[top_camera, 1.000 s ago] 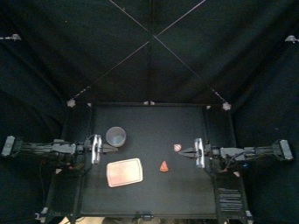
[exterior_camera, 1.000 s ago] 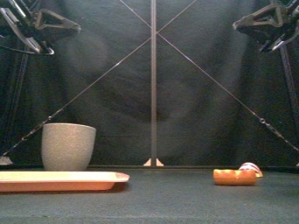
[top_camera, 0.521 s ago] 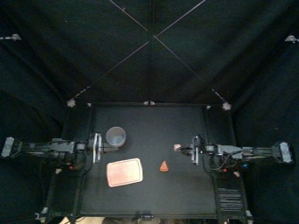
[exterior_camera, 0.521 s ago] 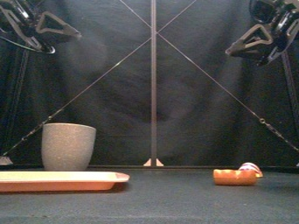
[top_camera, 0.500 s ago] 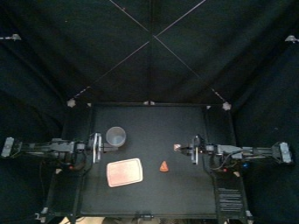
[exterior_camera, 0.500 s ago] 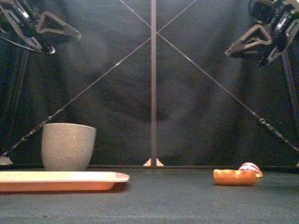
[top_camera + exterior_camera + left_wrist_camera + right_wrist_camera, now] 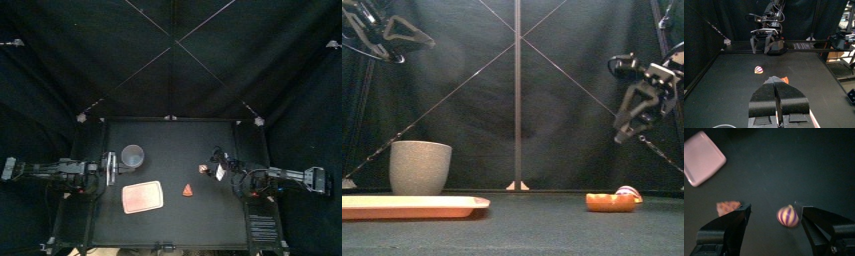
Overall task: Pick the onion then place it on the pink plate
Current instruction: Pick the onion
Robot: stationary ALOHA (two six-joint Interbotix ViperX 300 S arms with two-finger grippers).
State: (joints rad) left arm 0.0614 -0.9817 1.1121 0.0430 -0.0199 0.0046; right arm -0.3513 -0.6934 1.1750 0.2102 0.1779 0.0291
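The onion point(image 7: 787, 215), small and round with purple and white stripes, lies on the black table right of the middle. In the front view the onion point(image 7: 627, 190) peeks from behind an orange toy point(image 7: 611, 201). My right gripper point(image 7: 772, 208) hangs open above the onion, still clear of it, and the right gripper point(image 7: 639, 112) is well above table height. The flat pink plate point(image 7: 142, 198) lies at the front left. My left gripper point(image 7: 777, 85) is shut and empty, and in the top view the left gripper point(image 7: 110, 170) rests at the table's left side.
A tall grey speckled cup point(image 7: 132, 154) stands behind the plate point(image 7: 409, 206). The orange toy point(image 7: 189, 188) lies between plate and onion, close to the onion point(image 7: 758, 69).
My right arm has dropped from high up and tilted down toward the onion, jaws now open. The left arm, the onion and the other things have not moved.
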